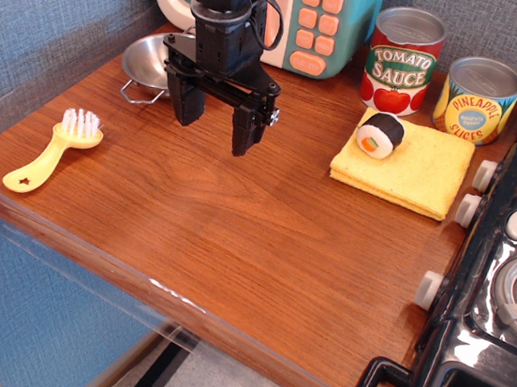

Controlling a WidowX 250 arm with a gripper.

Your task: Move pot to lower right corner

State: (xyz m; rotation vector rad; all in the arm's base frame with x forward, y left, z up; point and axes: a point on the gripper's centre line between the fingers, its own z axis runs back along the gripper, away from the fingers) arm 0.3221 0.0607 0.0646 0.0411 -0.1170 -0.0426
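The bare brown wood-grain lower right corner [355, 328] is seen nearest, well in front of the black robot gripper [216, 124], whose two fingers hang parted and empty above the tabletop. The small shiny steel pot [147, 62] sits just behind and left of it, partly hidden by the gripper, one wire handle visible.

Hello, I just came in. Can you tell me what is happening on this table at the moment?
A single black robot arm hangs over a brown wood-grain tabletop. Its gripper is open and holds nothing. The small shiny silver steel pot with wire handles sits at the far left, partly behind the arm, not grasped. The lower right corner of the tabletop is bare wood. Nearby lie a yellow brush, a yellow cloth with a sushi roll, and two cans.
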